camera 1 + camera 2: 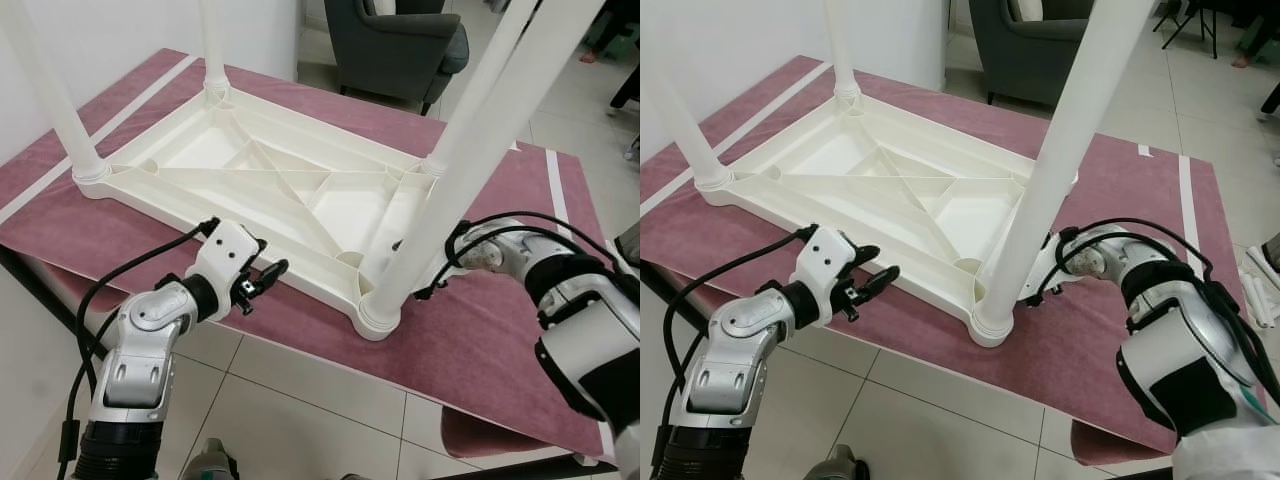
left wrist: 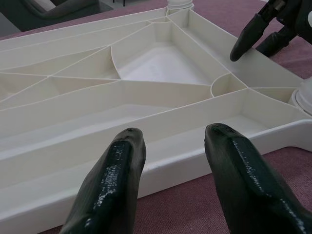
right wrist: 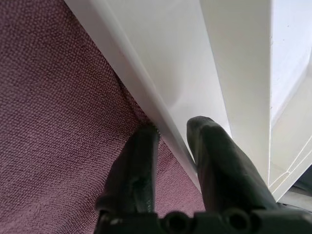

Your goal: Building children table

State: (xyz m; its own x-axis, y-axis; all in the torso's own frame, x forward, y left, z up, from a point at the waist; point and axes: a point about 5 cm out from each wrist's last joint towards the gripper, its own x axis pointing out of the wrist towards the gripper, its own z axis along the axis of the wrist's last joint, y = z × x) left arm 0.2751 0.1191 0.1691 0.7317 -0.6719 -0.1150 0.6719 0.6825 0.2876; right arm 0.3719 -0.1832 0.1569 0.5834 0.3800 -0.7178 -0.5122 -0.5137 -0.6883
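The white plastic children's table [image 1: 270, 180] lies upside down on a mauve cloth [image 1: 480, 350], with its legs pointing up. The nearest leg [image 1: 470, 150] stands in the front right corner socket [image 1: 378, 312]. My left gripper [image 1: 272, 275] hovers open just off the table's front rim, and its fingers [image 2: 117, 175] point at that rim [image 2: 161, 163] without touching it. My right gripper [image 1: 1042, 270] is at the right-hand rim behind the near leg. It is open astride that rim [image 3: 146, 92], one finger on the cloth side and one on the white side.
The cloth-covered platform ends just in front of me, with tiled floor [image 1: 300, 420] below. A dark grey armchair [image 1: 400, 45] stands behind the platform. White stripes [image 1: 558, 190] run along the cloth's sides. Bare cloth lies to the right of the table.
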